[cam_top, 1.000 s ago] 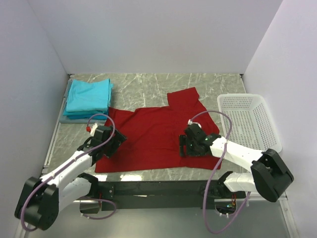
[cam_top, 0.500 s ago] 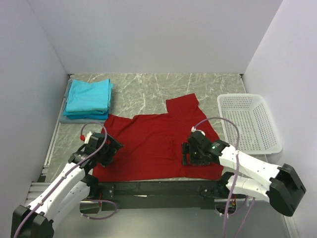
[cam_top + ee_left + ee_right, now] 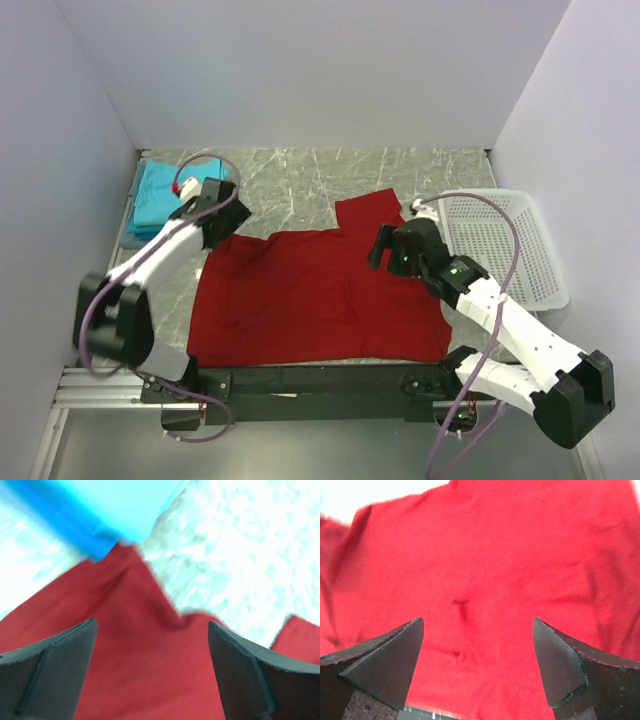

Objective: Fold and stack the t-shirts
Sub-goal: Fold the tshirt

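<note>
Marble tabletop (image 3: 300,172): dark red t-shirt (image 3: 310,295) spread flat at centre, unfolded, teal folded stack (image 3: 158,195) at far-left corner; left gripper (image 3: 224,214) and right gripper (image 3: 384,250), jaws wide and empty, hover over its far-left corner and its right part, likely lining up a fold

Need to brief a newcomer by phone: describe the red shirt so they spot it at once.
On the grey marbled table, look at the middle, toward the near edge. The red shirt lies spread flat there, the only red, unfolded one; the teal shirts at the far left are stacked folded.
</note>
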`<state>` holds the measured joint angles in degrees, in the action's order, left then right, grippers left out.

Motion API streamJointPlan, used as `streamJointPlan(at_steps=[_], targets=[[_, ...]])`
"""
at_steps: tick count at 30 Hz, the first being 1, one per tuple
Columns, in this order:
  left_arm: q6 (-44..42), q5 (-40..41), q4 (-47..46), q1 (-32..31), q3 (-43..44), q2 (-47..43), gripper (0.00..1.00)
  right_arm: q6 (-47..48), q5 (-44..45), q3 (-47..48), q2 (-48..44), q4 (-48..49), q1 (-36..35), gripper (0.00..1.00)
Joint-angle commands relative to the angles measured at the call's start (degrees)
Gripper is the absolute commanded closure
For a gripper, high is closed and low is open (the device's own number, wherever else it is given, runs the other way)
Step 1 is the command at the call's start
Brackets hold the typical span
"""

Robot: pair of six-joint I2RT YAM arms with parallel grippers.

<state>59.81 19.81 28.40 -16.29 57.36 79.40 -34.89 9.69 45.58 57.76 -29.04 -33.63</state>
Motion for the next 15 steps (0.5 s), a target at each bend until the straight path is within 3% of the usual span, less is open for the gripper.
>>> streamJointPlan(at_steps=[1,4,7,15], targets=[[-4.6,1.9,-0.5,0.0,6.8,8.9,0.05,1.8,-1.1,0.7,-1.3,4.7,4.5,0.05],[-4.4,4.9,3.3,0.0,14.1,17.8,0.11,2.7,-1.1,-0.1,-1.8,4.3,6.3,0.05],[-4.1,6.5,8.1,0.0,19.8,24.3,0.30,3.3,-0.8,-0.9,-1.9,3.1,7.1,0.05],[-3.2,9.0,11.7,0.0,24.5,31.8,0.40,4.6,-2.9,-2.0,-0.7,3.5,9.3,0.05]])
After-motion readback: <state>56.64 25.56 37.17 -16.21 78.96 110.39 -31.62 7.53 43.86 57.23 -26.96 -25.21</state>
